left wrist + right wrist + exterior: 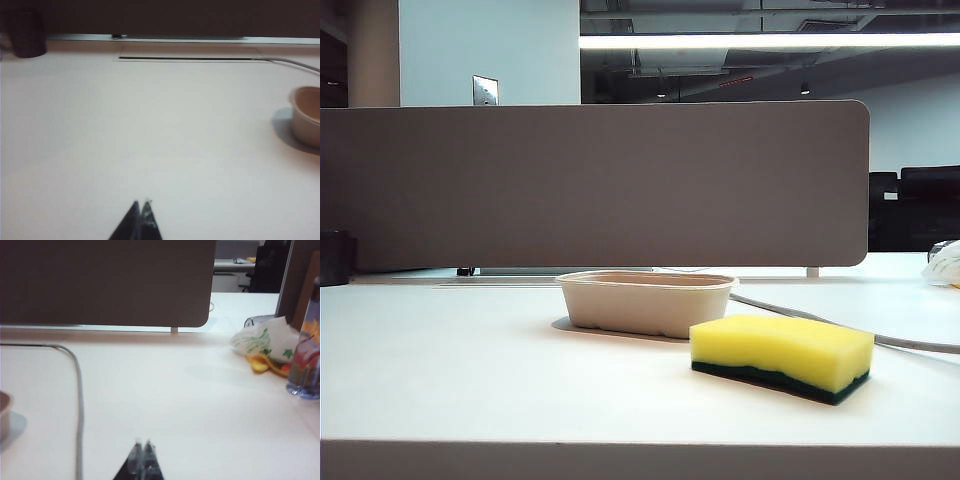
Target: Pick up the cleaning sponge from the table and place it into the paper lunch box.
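Observation:
The cleaning sponge (781, 353), yellow with a dark green underside, lies flat on the white table (470, 370) in the exterior view, in front and to the right of the paper lunch box (648, 300). No arm shows in that view. In the left wrist view my left gripper (141, 203) is shut, empty, over bare table, with the lunch box (306, 115) far off at the frame's edge. My right gripper (142, 443) is shut and empty too; a sliver of the lunch box (4, 415) shows at the edge. Neither wrist view shows the sponge.
A grey-brown partition panel (590, 185) stands behind the table. A grey cable (77, 390) runs across the table past the box. A dark cup (27, 32) stands at the far left. A crumpled wrapper (265, 342) and a plastic bottle (307, 365) sit at the right.

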`<action>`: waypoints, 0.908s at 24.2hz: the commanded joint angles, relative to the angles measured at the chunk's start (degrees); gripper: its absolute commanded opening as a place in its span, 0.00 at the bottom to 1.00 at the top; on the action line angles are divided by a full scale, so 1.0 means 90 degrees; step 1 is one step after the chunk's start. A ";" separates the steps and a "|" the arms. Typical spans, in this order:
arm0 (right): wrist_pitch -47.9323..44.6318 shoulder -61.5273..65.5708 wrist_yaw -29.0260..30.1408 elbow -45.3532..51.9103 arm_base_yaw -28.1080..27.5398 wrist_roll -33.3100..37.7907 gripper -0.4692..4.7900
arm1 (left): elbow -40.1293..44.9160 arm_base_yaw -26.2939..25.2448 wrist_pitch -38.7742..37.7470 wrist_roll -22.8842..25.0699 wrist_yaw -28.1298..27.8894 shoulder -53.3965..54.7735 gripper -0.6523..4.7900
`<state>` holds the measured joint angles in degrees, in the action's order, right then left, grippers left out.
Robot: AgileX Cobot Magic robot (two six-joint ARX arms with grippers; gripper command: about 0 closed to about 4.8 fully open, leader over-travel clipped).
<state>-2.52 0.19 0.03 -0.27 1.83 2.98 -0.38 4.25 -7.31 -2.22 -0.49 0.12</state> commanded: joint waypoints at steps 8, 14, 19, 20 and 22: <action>-0.0083 0.0005 0.1817 -0.0090 0.0007 0.3055 0.07 | -0.0005 0.2800 0.0058 0.0010 -0.0041 0.0464 0.11; 0.1518 0.0068 0.2608 -0.0789 0.0005 0.3111 0.07 | -0.0005 0.3706 0.0058 0.0010 -0.0041 0.0794 0.11; 0.1783 0.1520 0.2895 -0.2093 0.0010 0.2295 0.07 | -0.0005 0.3883 0.0058 0.0010 -0.0041 0.0794 0.11; 0.1926 0.2098 0.3213 -0.2407 0.0010 0.1931 0.11 | -0.0005 0.3883 0.0058 0.0010 -0.0041 0.0794 0.11; 0.2489 0.3609 0.3876 -0.3206 0.0046 0.1037 0.50 | -0.0005 0.3883 0.0058 0.0010 -0.0041 0.0794 0.11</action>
<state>15.73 27.46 31.22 -26.46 2.02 18.44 -0.38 39.20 -7.33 -2.22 -0.89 7.20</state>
